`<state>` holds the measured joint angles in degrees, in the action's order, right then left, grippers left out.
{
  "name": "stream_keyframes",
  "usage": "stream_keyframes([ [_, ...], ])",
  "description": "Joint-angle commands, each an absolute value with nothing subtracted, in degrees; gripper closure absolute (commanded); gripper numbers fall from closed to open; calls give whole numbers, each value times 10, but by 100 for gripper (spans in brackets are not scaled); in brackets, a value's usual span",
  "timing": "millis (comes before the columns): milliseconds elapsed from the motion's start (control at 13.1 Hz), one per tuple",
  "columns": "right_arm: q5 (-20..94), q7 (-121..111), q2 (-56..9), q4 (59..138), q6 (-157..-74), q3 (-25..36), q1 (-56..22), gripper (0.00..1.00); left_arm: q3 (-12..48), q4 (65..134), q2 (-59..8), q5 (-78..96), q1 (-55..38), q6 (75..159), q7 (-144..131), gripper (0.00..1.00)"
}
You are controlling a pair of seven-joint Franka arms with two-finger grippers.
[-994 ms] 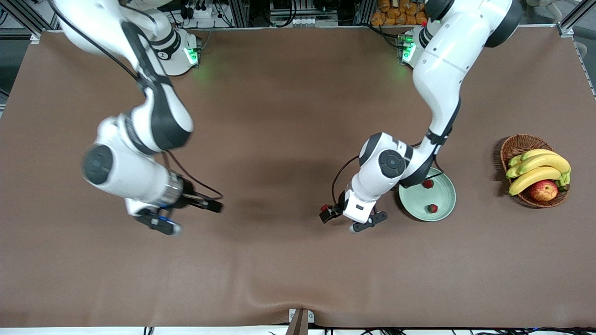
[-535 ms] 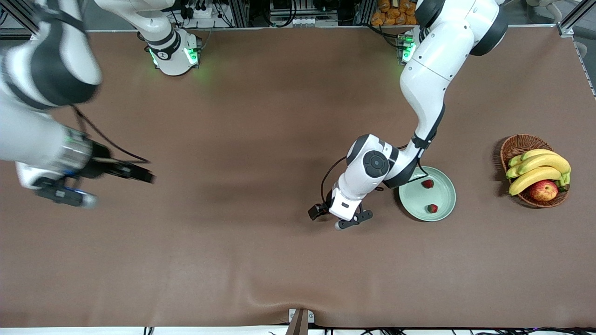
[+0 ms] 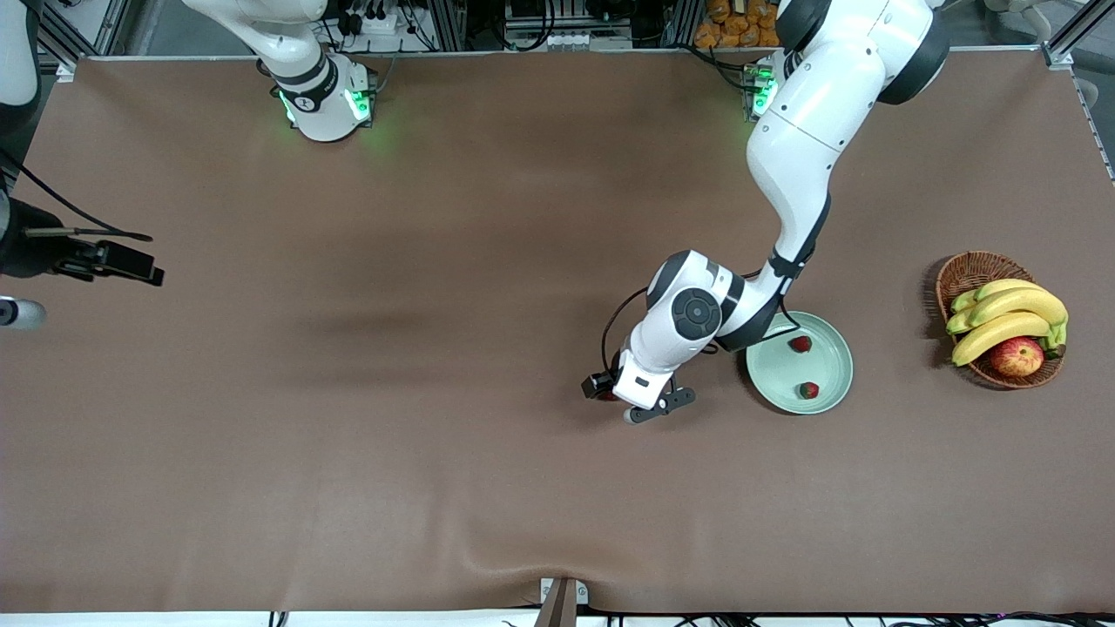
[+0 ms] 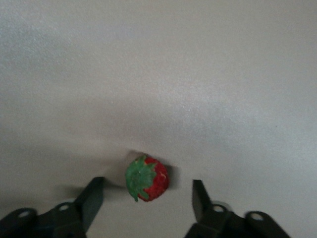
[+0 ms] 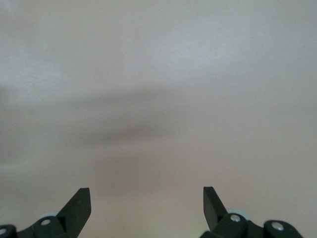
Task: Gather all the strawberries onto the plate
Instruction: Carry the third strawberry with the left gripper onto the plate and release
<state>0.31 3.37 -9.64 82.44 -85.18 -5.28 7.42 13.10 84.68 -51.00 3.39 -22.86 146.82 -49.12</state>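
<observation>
My left gripper (image 4: pixel 147 198) is spread around the last strawberry (image 4: pixel 147 178), which sits about midway between the fingers. Closing unevenly could roll it away toward nine o'clock from the plate (image 3: pixel 827 385). My right gripper (image 5: pixel 147 203) waits spread wide over bare table.

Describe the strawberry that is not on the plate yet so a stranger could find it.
Find the pale green plate; beside it, toward the right arm's end, the left gripper stands open around a strawberry. It alone lies on the bare table.
</observation>
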Motion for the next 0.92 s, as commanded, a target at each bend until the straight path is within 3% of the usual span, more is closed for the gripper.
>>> stream_keyframes([
  [0,-69,15,-70,847,-853,-62,79,0,124,847,-502,35,-238,1456,-499,36],
  [841,11,22,-65,851,-870,-62,82,0,123,843,-504,-4,-230,1457,-496,44],
])
